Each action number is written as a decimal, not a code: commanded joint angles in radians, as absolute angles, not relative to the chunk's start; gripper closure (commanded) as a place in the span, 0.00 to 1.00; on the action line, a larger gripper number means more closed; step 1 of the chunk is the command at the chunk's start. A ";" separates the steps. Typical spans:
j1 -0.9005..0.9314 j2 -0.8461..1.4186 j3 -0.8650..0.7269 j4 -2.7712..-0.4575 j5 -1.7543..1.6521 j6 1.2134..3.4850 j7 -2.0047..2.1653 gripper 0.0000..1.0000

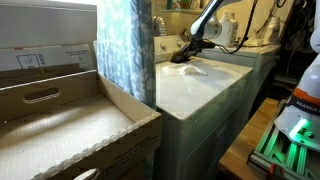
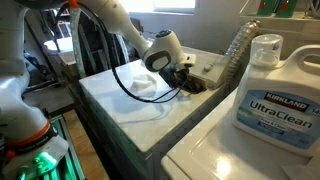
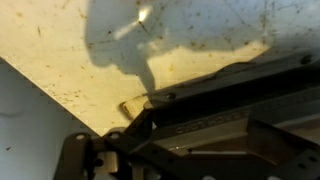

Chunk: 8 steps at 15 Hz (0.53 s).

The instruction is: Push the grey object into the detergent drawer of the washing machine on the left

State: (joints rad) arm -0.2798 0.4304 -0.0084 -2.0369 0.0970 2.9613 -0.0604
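Note:
The washing machine (image 1: 205,95) has a broad glossy white top, which shows in both exterior views (image 2: 115,100). My gripper (image 1: 186,54) is low over the rear of that top, by the raised back panel, and it also shows in an exterior view (image 2: 186,80). Its fingers are open with nothing between them. A small dark grey piece, the grey object (image 2: 197,87), lies right at the fingertips beside a dark opening. In the wrist view a dark flat bar (image 3: 200,100) fills the lower half over the cream lid; the fingertips merge with it.
A second white washer (image 2: 205,150) carries a white detergent jug (image 2: 272,80). A pale whitish patch (image 2: 150,92) lies on the lid under a black cable. A patterned curtain (image 1: 125,50) and a large cardboard box (image 1: 60,125) stand beside the washer. A ribbed hose (image 2: 236,50) rises behind.

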 commanded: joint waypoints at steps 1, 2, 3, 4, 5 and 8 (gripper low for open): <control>-0.259 0.509 -0.032 -1.910 0.125 2.959 -0.012 0.00; -0.252 0.507 -0.040 -1.904 0.124 2.944 0.007 0.00; -0.248 0.502 -0.043 -1.900 0.128 2.928 0.024 0.00; -0.237 0.498 -0.056 -1.896 0.127 2.912 0.053 0.00; -0.229 0.498 -0.068 -1.887 0.128 2.902 0.081 0.00; -0.219 0.502 -0.080 -1.860 0.155 2.839 0.159 0.00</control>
State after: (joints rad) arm -0.2456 0.4495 -0.0552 -1.9664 0.1138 2.8676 0.1146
